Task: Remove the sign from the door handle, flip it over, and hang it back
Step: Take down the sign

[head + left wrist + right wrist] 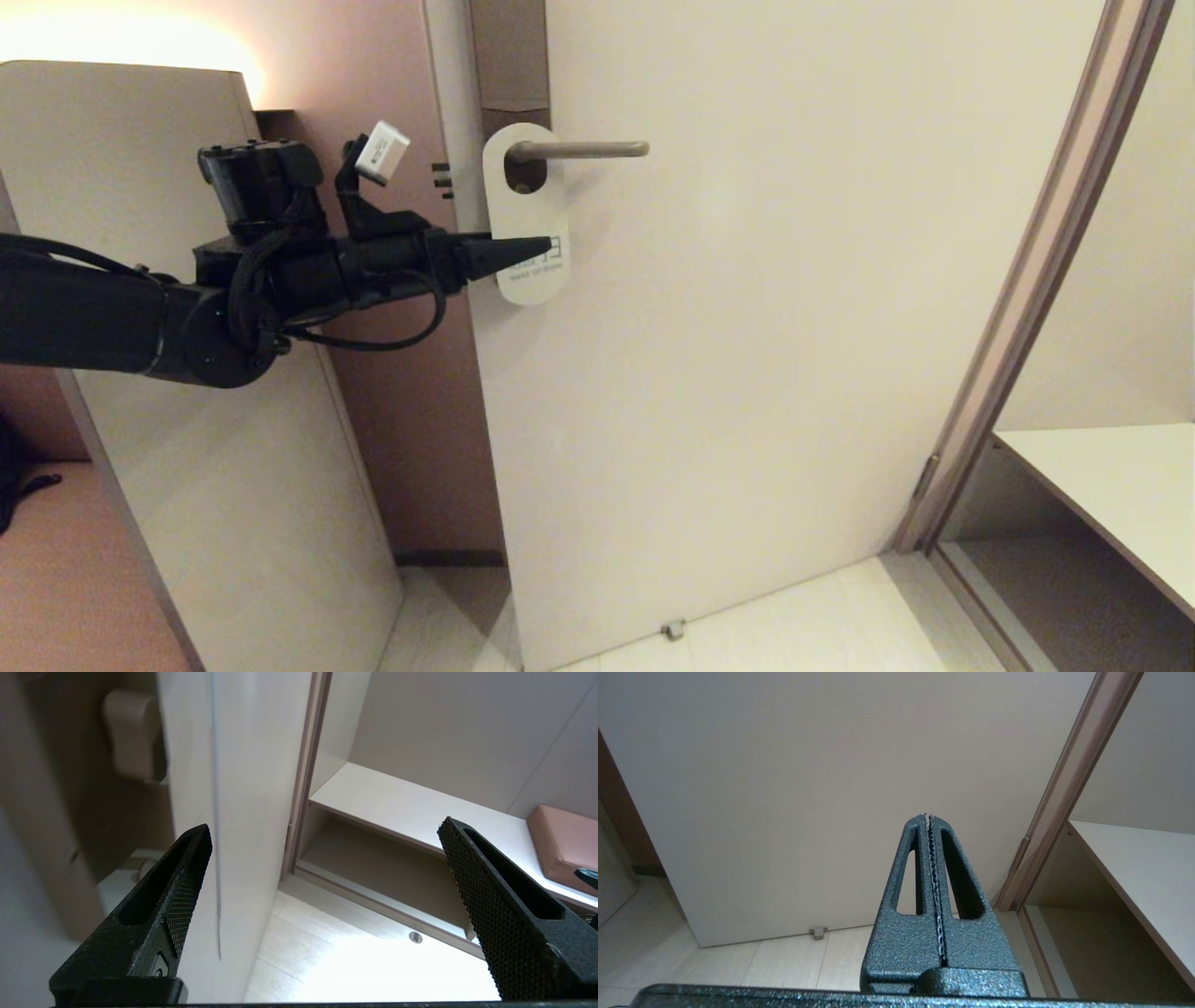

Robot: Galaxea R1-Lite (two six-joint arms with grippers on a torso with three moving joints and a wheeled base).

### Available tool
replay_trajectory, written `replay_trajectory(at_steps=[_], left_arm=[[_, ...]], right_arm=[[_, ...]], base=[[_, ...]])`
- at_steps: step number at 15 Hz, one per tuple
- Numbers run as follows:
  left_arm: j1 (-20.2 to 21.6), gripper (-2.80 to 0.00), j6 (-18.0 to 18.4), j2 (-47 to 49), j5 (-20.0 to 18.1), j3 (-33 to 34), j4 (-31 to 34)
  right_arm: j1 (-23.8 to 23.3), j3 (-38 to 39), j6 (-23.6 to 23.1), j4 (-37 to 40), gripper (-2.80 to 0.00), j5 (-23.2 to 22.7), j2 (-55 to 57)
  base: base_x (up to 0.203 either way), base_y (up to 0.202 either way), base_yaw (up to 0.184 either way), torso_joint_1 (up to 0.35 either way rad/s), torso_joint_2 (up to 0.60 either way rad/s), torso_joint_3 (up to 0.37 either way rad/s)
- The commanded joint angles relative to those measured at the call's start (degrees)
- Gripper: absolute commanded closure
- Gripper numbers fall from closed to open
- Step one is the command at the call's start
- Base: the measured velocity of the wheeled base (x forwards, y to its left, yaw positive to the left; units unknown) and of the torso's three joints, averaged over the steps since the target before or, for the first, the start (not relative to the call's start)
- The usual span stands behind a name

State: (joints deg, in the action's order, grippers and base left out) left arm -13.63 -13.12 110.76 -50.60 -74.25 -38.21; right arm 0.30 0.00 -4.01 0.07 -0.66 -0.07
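Door [747, 373] handle [583, 149] carries white sign [523, 210]; left gripper [546, 246] jaws spread wide beside it

My left arm reaches in from the left of the head view, stretched out roughly level, with its wrist camera riding on top. The left gripper [537, 250] points sideways toward the right of that view, and from the wrist its two fingers [187, 896] stand spread wide apart with nothing between them. My right arm is parked out of the head view; its wrist view shows the right gripper [928, 817] with fingers pressed together, empty.
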Motion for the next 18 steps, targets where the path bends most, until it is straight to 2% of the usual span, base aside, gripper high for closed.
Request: replay_trajectory(at_steps=[1, 13, 18], left_arm=[[-0.7, -2.80, -0.1, 0.6, -0.3, -1.0, -0.3], [-0.4, -2.80, -0.4, 10.8, 0.2, -12.9, -0.2], [-0.5, -2.80, -0.4, 12.6, 0.0, -15.2, -0.2]], right_arm=[[0.0, 0.0, 0.0, 0.0, 0.00, 0.0, 0.1], [0.0, 0.0, 0.0, 0.0, 0.00, 0.0, 0.1], [0.0, 0.0, 0.0, 0.0, 0.00, 0.0, 0.1]], base=[[0.000, 0.000, 0.000, 0.000, 0.00, 0.000], [0.000, 0.000, 0.000, 0.000, 0.00, 0.000], [0.000, 0.000, 0.000, 0.000, 0.00, 0.000]])
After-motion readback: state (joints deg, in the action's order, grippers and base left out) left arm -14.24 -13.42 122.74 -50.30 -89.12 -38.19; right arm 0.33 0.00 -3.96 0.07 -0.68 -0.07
